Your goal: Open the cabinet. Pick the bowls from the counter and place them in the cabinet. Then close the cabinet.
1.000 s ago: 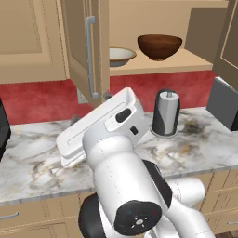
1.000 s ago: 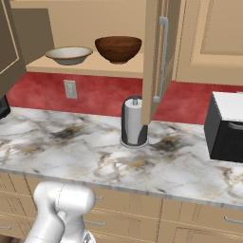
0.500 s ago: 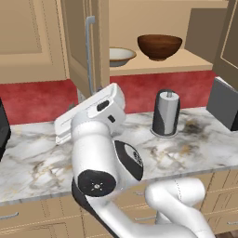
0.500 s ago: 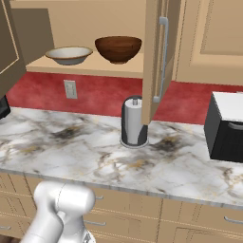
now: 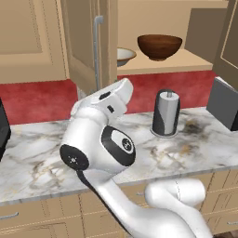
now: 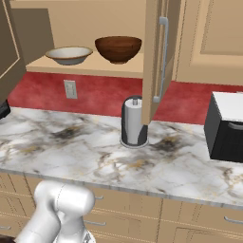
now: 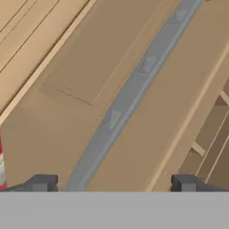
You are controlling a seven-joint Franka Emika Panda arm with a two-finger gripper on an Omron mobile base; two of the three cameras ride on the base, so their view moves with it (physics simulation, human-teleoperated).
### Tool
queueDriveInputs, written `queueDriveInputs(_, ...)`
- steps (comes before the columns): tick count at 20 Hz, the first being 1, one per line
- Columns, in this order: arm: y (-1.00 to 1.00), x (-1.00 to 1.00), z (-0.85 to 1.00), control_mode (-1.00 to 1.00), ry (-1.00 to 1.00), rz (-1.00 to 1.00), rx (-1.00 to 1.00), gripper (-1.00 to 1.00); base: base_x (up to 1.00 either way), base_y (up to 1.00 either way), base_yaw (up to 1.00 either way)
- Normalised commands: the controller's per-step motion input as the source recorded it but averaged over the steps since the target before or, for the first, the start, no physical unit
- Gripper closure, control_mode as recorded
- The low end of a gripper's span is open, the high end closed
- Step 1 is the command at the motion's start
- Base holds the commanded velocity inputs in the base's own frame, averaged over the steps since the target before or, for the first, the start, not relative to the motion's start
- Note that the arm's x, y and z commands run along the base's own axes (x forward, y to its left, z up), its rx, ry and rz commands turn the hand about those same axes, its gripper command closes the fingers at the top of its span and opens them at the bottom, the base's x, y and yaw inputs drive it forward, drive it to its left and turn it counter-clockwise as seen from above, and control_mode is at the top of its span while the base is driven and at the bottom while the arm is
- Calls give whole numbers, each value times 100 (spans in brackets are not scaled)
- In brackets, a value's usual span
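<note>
Gripper [image 7: 112, 183] is seen spread wide in hand view, 2 dark fingertips [image 7: 41, 182] set well apart at the bottom edge, nothing pinched btwn them. A silver bar handle [image 7: 129, 96] runs diagonally across that view, its lower end passing btwn the tips, closer to the left one; it is mounted on a tan recessed-panel door [image 7: 89, 58]. Whether the tips touch the bar can't be told.

In left base view the white arm [image 5: 100, 139] is bent up over the counter [image 5: 32, 162], its hand end pointed toward the open left cabinet door [image 5: 83, 42] w/ its vertical handle [image 5: 97, 51].

The cabinet [image 6: 85, 28] is seen w/ both doors swung open. On its shelf, 2 bowls are set side by side: cream-white bowl [image 6: 69, 54] to the left, dark wooden bowl [image 6: 118, 48] to the right, near each other; contact can't be told. In left base view the cream one is partly hidden behind the door edge.

The right door [image 6: 159, 57] hangs open just above a grey cylindrical canister [image 6: 134, 121], upright on the marble near the red backsplash [image 6: 95, 92]. A black appliance [image 6: 227, 126] sits at the counter's right end. Tan drawers [image 6: 123, 209] are seen below the worktop.
</note>
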Motion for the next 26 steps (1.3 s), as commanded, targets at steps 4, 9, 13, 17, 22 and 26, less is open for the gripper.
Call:
queueDriveInputs(4,-63,64,-5,-100,0,-32,2,-100,0,0,0)
queueDriveInputs(9,-81,72,-3,-100,0,-31,6,-100,0,0,0)
queueDriveInputs(13,-92,93,0,-100,0,-23,13,-100,0,0,0)
queueDriveInputs(17,-77,99,0,-100,0,-2,23,-100,0,0,0)
queueDriveInputs(22,-45,80,-4,-100,0,18,11,-100,0,0,0)
queueDriveInputs(26,-26,51,-4,-100,0,18,5,-100,0,0,0)
